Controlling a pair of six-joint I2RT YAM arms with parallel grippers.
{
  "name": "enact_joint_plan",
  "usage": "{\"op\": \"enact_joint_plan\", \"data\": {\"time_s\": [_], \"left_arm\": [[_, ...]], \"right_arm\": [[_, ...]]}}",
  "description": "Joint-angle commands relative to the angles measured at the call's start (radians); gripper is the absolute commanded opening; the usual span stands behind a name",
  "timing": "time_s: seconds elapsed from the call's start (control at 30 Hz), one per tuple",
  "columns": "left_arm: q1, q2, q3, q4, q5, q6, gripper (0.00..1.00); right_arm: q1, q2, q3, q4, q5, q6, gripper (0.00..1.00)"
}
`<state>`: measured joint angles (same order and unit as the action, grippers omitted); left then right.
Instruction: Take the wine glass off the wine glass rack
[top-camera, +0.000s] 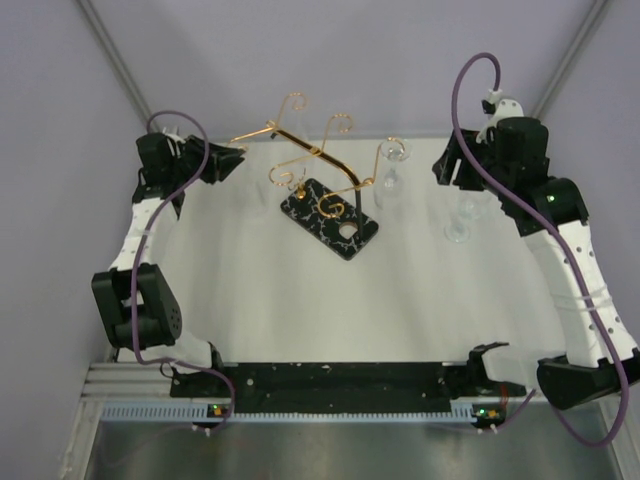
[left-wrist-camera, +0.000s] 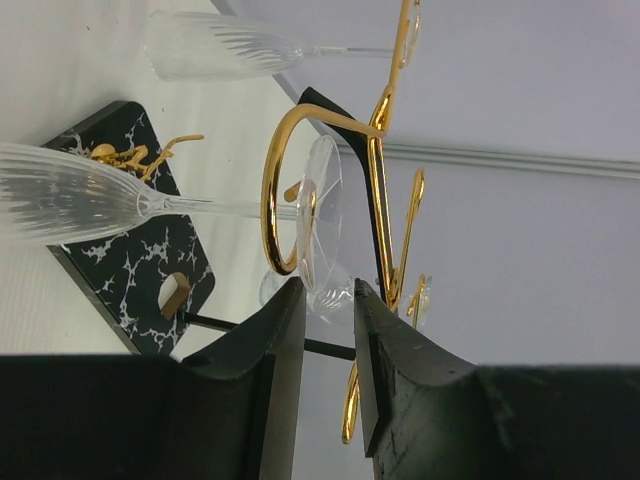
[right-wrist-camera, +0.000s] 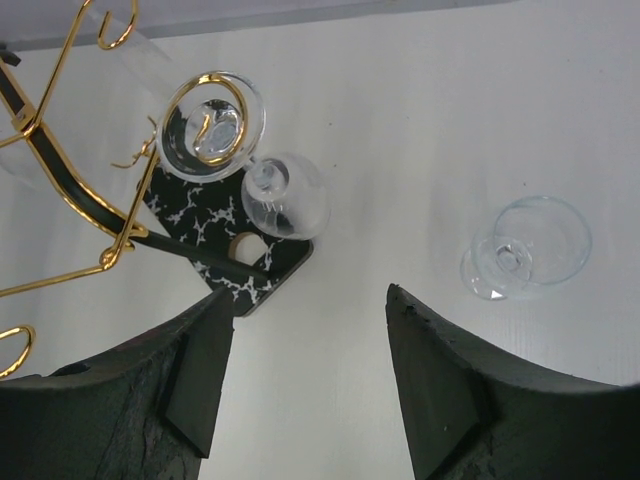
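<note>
Wine glass rack (top-camera: 325, 220) at the middle of the table (top-camera: 300, 310), as we recorded it. The wine glass (left-wrist-camera: 80, 195) hung by its foot (left-wrist-camera: 322, 215) in a gold scroll of the rack. The left gripper (left-wrist-camera: 328, 295) stood narrowly parted at the foot's rim; we could not tell whether it pinched the glass. The right gripper (right-wrist-camera: 310, 293) gaped wide and held nothing, above the table near a second glass (right-wrist-camera: 525, 245) standing there.

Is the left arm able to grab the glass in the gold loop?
Probably yes. The left gripper, jaws apart, sits at the foot of the wine glass, nothing between. The loop of the wine glass rack hugs the stem, so freeing it may be fiddly.
</note>
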<state>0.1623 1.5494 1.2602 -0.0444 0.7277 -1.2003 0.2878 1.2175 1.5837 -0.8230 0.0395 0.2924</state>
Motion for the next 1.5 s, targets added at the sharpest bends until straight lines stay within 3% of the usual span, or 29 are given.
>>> {"op": "enact_joint_plan", "data": {"time_s": [0.0,0.17,0.3,1.1,1.23,1.33,1.47], "left_arm": [[0.009,0.005,0.045,0.049,-0.011,0.027,0.3],[0.013,0.011,0.05,0.049,-0.011,0.027,0.2],[0.013,0.015,0.054,0.049,-0.01,0.027,0.17],[0.016,0.044,0.074,0.014,-0.036,0.047,0.2],[0.014,0.049,0.082,0.014,-0.036,0.048,0.12],[0.014,0.054,0.088,0.009,-0.036,0.048,0.0],[0.016,0.046,0.103,-0.012,-0.037,0.068,0.0]], "right_arm": [[0.014,-0.021,0.001,0.044,-0.003,0.016,0.62],[0.013,-0.023,-0.011,0.05,-0.001,0.016,0.62],[0.013,-0.029,-0.014,0.05,-0.001,0.016,0.62],[0.014,-0.042,-0.033,0.062,-0.003,0.013,0.62],[0.014,-0.049,-0.037,0.067,-0.004,0.011,0.62],[0.013,-0.049,-0.04,0.067,-0.004,0.01,0.62],[0.014,-0.052,-0.044,0.068,-0.004,0.013,0.62]]}}
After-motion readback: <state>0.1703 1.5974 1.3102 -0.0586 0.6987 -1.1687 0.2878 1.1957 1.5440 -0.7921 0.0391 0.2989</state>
